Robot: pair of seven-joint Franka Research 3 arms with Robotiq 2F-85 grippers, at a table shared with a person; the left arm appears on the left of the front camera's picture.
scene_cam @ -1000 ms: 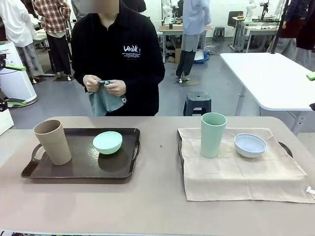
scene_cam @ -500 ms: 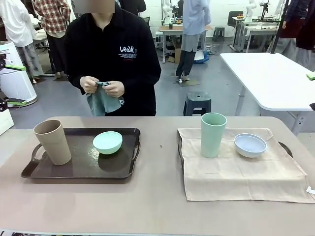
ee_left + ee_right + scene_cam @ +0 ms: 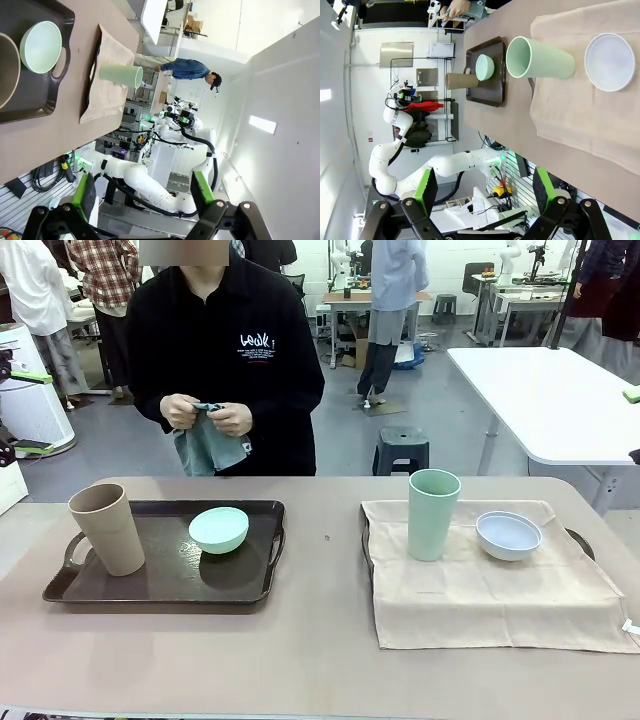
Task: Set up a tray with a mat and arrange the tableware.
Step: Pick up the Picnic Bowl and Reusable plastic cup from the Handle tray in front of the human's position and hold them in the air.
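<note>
Left on the tabletop (image 3: pixel 320 660) a tray (image 3: pixel 160 585) holds the left cup (image 3: pixel 107 528) at its left end and the left bowl (image 3: pixel 219 529) beside it. Rightward a mat (image 3: pixel 490 590) carries the right cup (image 3: pixel 433 514), the right bowl (image 3: pixel 508 535) to its right.

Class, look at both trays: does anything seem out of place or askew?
Yes. The beige mat spills over the right tray onto the table, hiding most of it. The left tray has no mat under its tan cup and green bowl.
</note>
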